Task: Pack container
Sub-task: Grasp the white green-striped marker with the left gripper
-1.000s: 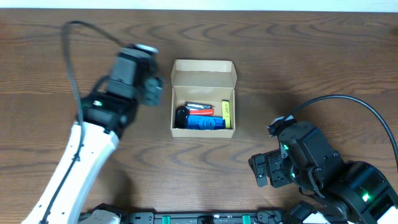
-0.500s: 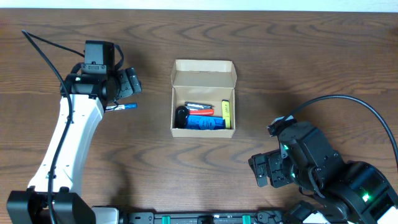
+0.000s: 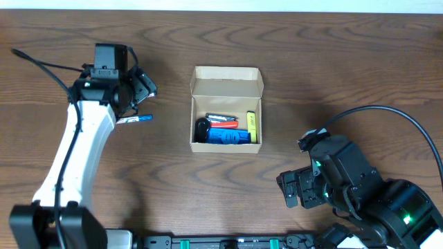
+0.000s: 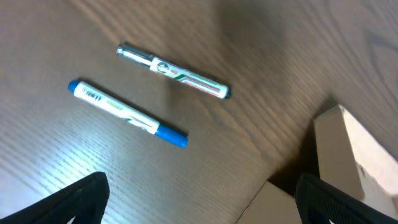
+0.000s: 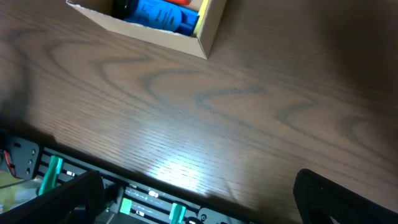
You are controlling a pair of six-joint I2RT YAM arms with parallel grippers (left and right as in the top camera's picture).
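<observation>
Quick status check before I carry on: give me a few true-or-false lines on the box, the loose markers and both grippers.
1. The container has its flap lid open. True.
2. The container is empty. False: it holds a blue item, a yellow highlighter and more.
3. Two markers lie on the table outside the container. True: the blue-capped marker and the second marker.
4. The left gripper holds a marker. False: it is open, and both markers lie on the table.
5. The right gripper is over the container. False: it is open, off to the side near the table's front edge.
</observation>
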